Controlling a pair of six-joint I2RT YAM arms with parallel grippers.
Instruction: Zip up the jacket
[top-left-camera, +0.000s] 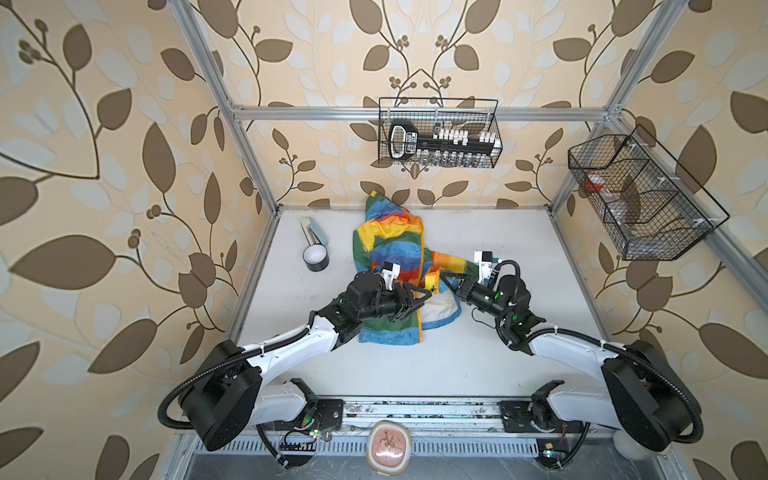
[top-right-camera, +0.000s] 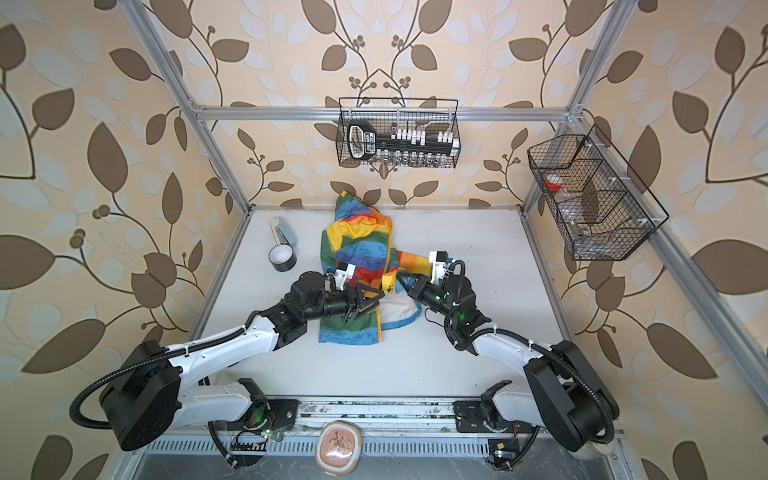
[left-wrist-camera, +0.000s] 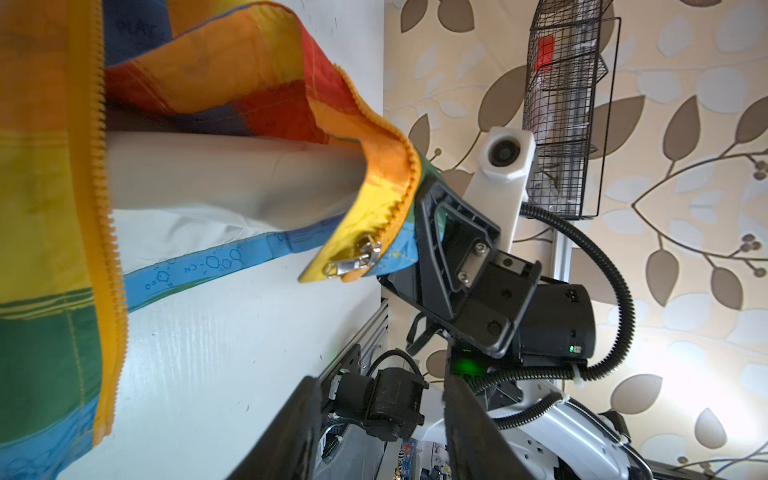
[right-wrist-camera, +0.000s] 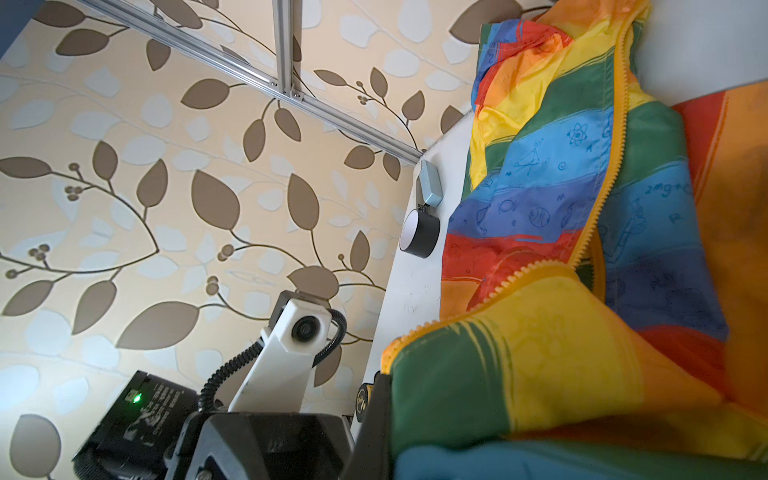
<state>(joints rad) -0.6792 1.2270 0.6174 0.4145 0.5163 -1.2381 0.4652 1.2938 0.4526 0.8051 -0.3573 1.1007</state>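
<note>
The white counter (top-left-camera: 495, 341) carries the small thin rainbow-striped jacket (top-left-camera: 390, 249) in its middle. The long axis of the jacket runs from the hood at the back wall to the hem near the robot. It is open, the two tooth rows apart, so I judge all the zipping is left. The right gripper (top-left-camera: 442, 281) has its fingers clamped on the lifted front panel, beside the silver zipper slider (left-wrist-camera: 353, 259). The left gripper (top-left-camera: 422, 300) has its fingers apart and empty.

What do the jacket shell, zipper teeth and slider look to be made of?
The jacket shell looks like thin woven synthetic, probably nylon or polyester: slight sheen, crisp creases. The zipper teeth look like moulded orange plastic, chunky and matte. The slider looks like silver metal from its bright glints, though plated plastic can't be ruled out.
</note>
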